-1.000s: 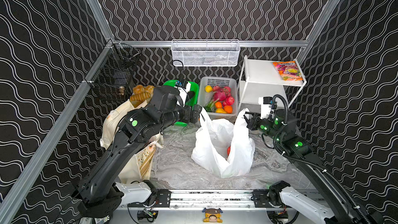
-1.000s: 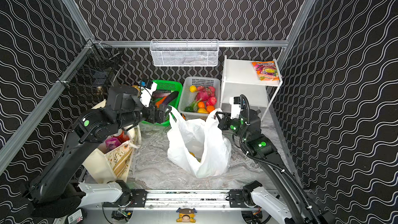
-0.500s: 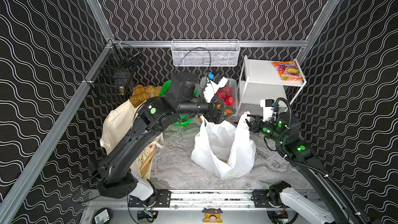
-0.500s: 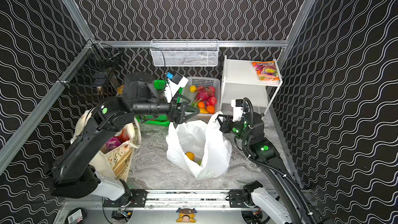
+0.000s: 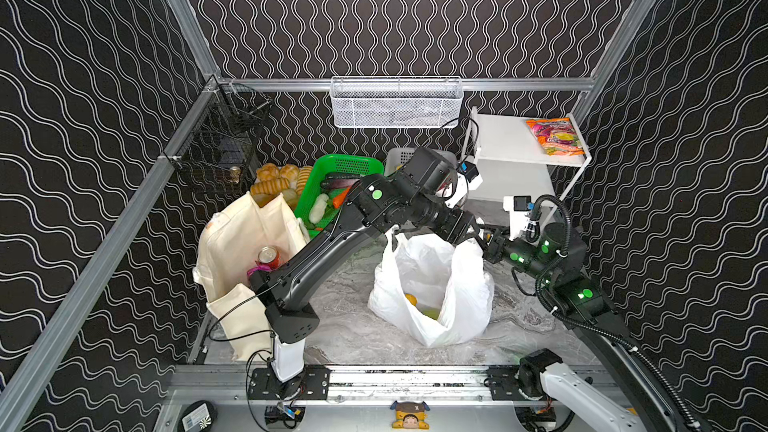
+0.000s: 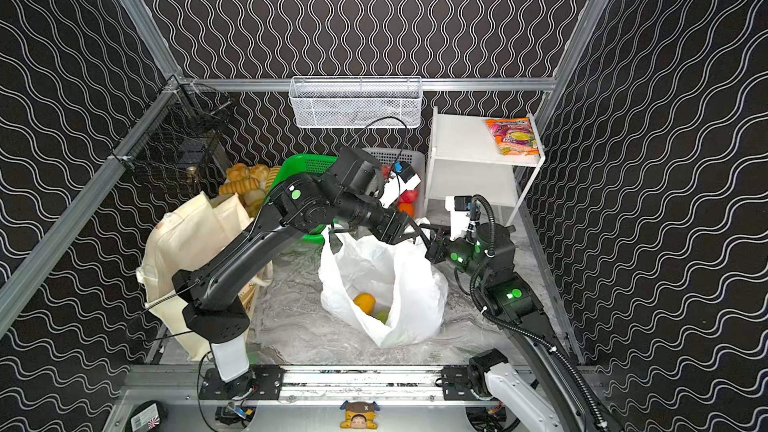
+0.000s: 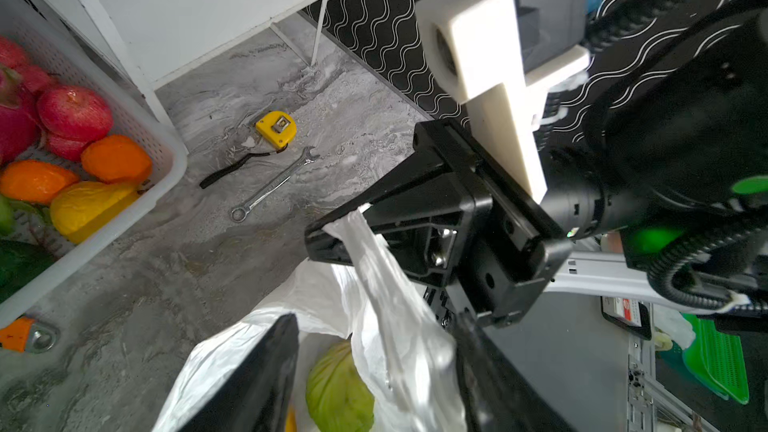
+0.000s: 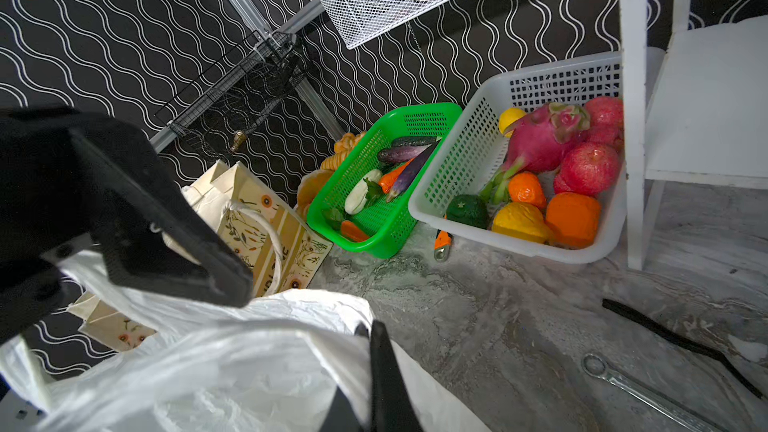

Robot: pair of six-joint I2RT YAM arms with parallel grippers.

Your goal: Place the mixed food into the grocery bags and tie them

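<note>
White plastic bag [image 5: 432, 284]: handle pinched in right gripper [image 7: 332, 234]; left gripper [image 7: 376, 320] jaws spread astride it; contents mostly hidden.

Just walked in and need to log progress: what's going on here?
The right gripper is shut on one handle of the white plastic bag, holding it up. The left gripper reaches across with open jaws either side of that handle. A cabbage already lies in the bag; the cream tote holds a red can. Neither bag is tied.

White plastic bag [image 6: 415, 297] with orange fruit [image 6: 364, 302] inside
</note>
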